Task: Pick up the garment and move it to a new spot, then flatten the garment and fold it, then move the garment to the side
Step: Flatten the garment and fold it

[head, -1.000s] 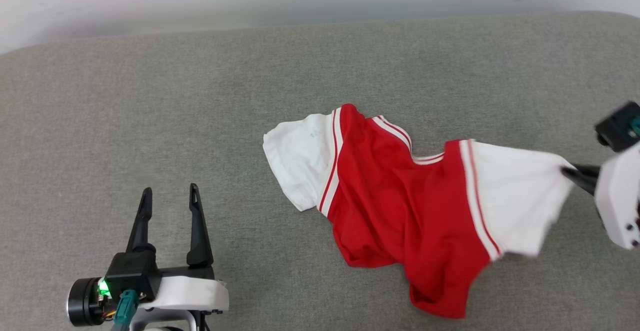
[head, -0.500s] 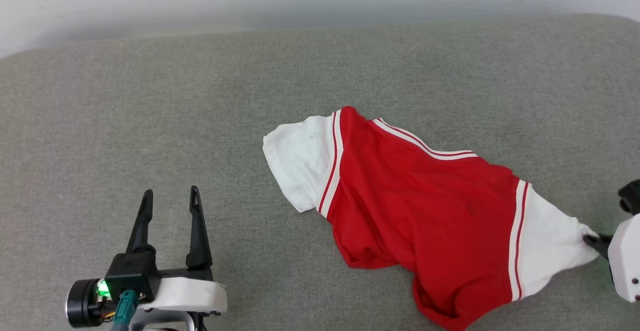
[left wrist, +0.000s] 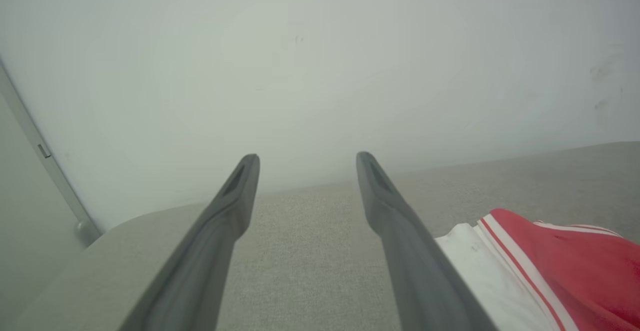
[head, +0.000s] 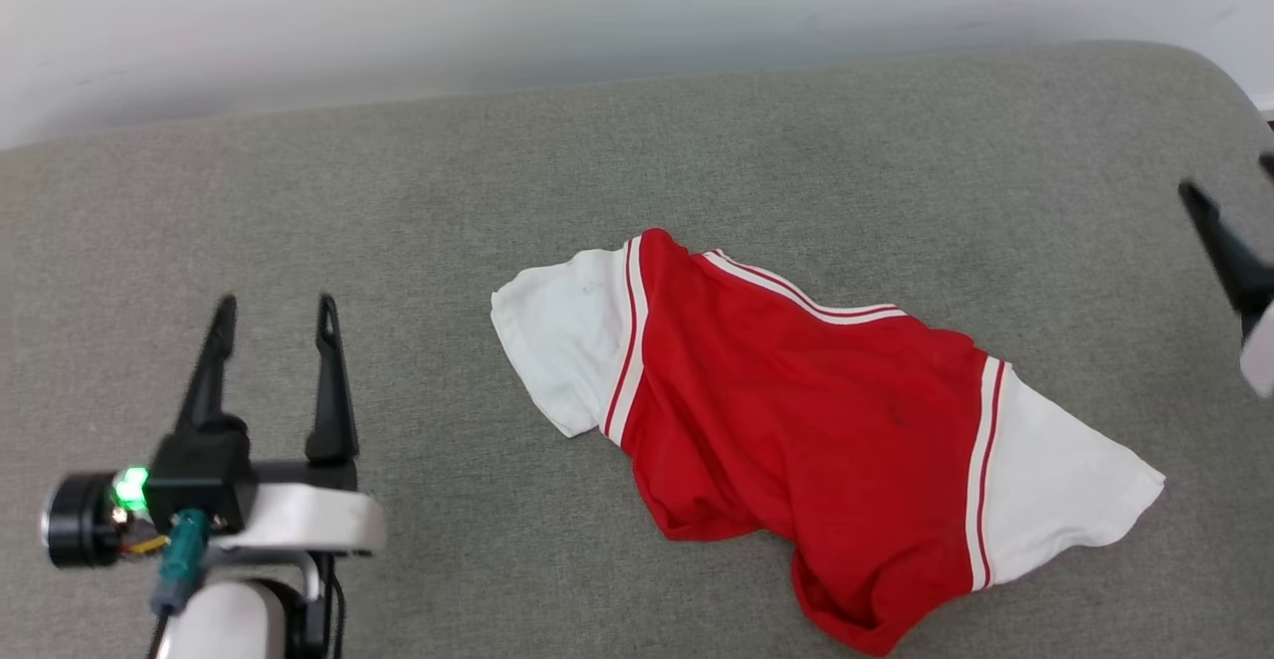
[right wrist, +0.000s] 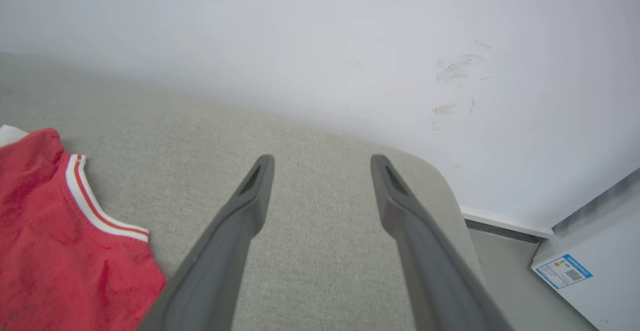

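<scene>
Right gripper (right wrist: 321, 160): fingers spread wide, empty, clear of the cloth, over bare grey cushion (right wrist: 320, 211) near its rounded end. Left gripper (head: 277, 303): likewise wide open, empty, well apart from the nearer white sleeve (head: 557, 340).

Garment (head: 796, 410): lying loose on the cushion, right of centre, plain red side up and skewed. One white sleeve toward each gripper. Lower hem bunched at the near edge. No lettering visible.

Judged set down at its new spot, with flattening now in hand.

Advise gripping at the sleeve ends or shoulder seams, one per gripper, pinching a single layer only. Then draw outward evenly and low over the cushion. Free the bunched hem afterwards with a pull toward the near edge. Risk noted: uneven pull skewing the cloth further.
</scene>
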Motion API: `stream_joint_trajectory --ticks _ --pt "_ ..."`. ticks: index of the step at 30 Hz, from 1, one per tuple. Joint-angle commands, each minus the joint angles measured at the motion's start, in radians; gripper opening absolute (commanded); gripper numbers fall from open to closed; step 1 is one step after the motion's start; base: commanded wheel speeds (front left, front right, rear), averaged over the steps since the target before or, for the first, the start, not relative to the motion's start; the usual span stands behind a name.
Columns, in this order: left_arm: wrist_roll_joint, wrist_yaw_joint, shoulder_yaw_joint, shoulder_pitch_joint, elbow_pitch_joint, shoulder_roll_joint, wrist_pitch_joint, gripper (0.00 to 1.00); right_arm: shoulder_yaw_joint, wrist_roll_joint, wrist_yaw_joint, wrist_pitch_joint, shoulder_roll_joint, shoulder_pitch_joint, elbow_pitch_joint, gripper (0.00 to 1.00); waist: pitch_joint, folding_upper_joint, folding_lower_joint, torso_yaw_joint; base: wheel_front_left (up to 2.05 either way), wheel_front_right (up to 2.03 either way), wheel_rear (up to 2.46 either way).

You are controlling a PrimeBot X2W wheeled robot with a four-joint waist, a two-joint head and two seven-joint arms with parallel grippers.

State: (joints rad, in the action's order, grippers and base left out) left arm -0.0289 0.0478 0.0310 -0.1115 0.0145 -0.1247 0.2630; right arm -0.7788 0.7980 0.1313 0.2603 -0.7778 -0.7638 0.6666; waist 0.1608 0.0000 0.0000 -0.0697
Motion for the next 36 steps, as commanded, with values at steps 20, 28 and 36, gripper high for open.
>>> stream_joint_trajectory --ticks 20,28,36 --pt "-0.007 -0.17 -0.146 -0.512 -0.204 -0.204 -0.181 1.0 0.821 -0.64 -0.001 0.005 0.509 0.548 -0.7 1.0 0.077 0.0 0.0 -0.049 0.0 0.0 0.0" --pt "-0.261 -0.176 -0.446 -0.751 -0.257 -0.364 -0.533 1.0 0.82 -0.687 -0.001 0.005 0.569 0.601 -0.758 1.0 0.133 0.0 0.0 -0.091 0.0 0.0 0.0" --pt "-0.611 -0.176 -0.766 -0.926 -0.222 -0.539 -0.944 1.0 0.802 -0.696 -0.001 0.005 0.577 0.573 -0.763 1.0 0.196 0.0 0.0 -0.139 0.0 0.0 0.0"
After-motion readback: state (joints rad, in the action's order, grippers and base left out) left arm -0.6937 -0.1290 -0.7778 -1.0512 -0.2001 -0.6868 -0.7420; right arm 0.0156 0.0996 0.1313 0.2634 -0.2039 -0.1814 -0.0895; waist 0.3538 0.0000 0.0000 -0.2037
